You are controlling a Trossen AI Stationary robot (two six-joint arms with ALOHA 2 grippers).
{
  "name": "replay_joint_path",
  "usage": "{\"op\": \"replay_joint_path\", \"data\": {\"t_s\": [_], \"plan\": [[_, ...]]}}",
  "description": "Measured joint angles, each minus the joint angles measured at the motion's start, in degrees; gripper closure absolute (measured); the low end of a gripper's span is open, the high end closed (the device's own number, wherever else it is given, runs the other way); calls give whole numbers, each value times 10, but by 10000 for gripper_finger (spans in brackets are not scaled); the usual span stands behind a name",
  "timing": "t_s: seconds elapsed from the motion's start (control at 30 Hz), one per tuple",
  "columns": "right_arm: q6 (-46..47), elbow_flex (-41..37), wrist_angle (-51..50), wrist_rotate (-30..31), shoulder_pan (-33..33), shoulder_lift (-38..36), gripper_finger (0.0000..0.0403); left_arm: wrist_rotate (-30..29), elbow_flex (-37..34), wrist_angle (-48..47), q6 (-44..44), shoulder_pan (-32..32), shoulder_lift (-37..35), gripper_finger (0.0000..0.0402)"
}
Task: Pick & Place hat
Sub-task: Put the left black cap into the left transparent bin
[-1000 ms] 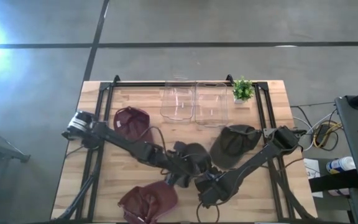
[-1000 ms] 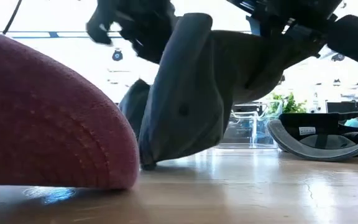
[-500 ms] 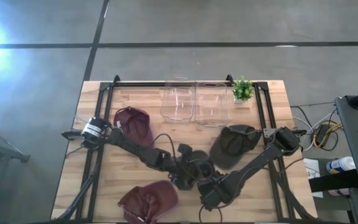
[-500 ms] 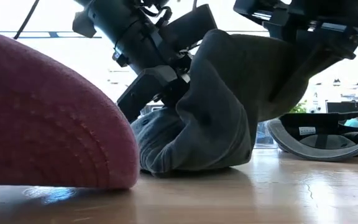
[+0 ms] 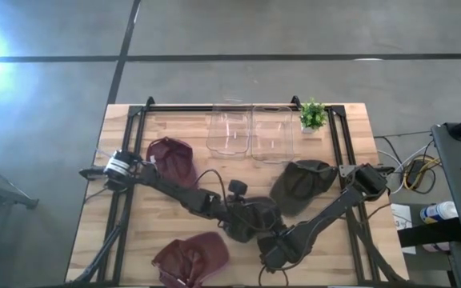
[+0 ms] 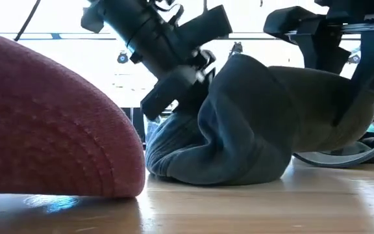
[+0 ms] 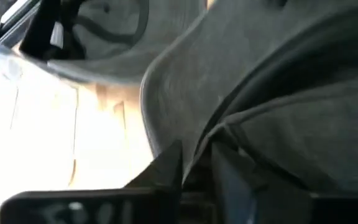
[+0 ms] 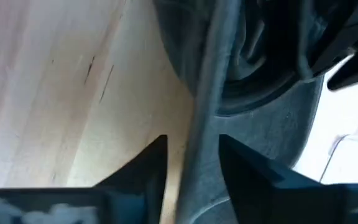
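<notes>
**Q:** High view, going left to right, what's on the table [image 5: 166,228]?

**A:** Maroon hat [image 5: 172,158] far left near the back, another maroon hat [image 5: 190,258] at the front edge. The left gripper [image 5: 245,226] is down on the dark grey hat [image 5: 256,214] in the middle. The right gripper [image 5: 273,246] is at that same hat's front edge. Further right there's an olive hat [image 5: 301,184], with clear bins [image 5: 250,132] and a little plant [image 5: 312,115] at the back.

**Q:** Are they gripping it?

**A:** Wrist views show each gripper's fingers parted with a fold of the grey hat's fabric running between them. Honestly can't tell if they're pinching or letting go. In the low view the hat [image 6: 252,136] sits slumped on the wood.
</notes>
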Motion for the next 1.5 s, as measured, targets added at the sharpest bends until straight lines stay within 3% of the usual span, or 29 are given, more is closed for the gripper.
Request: {"op": "replay_joint_path", "data": {"t_s": [0.23,0.6,0.77,0.9,1.03,1.13,1.2,1.37,1.5], "plan": [[-2,0,-72,4,3,-5,193,108,39,-71,-3,-10,-1,282],[11,0,-86,6,9,-51,184,82,104,-178,-4,-12,-11,282],[11,0,-91,17,19,-73,184,79,116,-184,-4,-12,-47,282],[23,0,-109,18,30,-98,184,67,111,-250,-25,-12,-93,282],[68,0,-118,17,32,-130,184,123,99,-294,-101,-15,-138,282],[111,-1,-96,10,15,-154,185,225,68,-258,-152,-21,-146,282],[136,-5,-52,-22,-16,-166,190,257,37,-212,-163,-28,-144,282],[156,-40,145,-151,-96,-173,225,261,-55,-84,-170,-27,-139,282],[160,-67,233,-195,-115,-168,267,234,-110,-30,-177,-16,-138,282]]}}
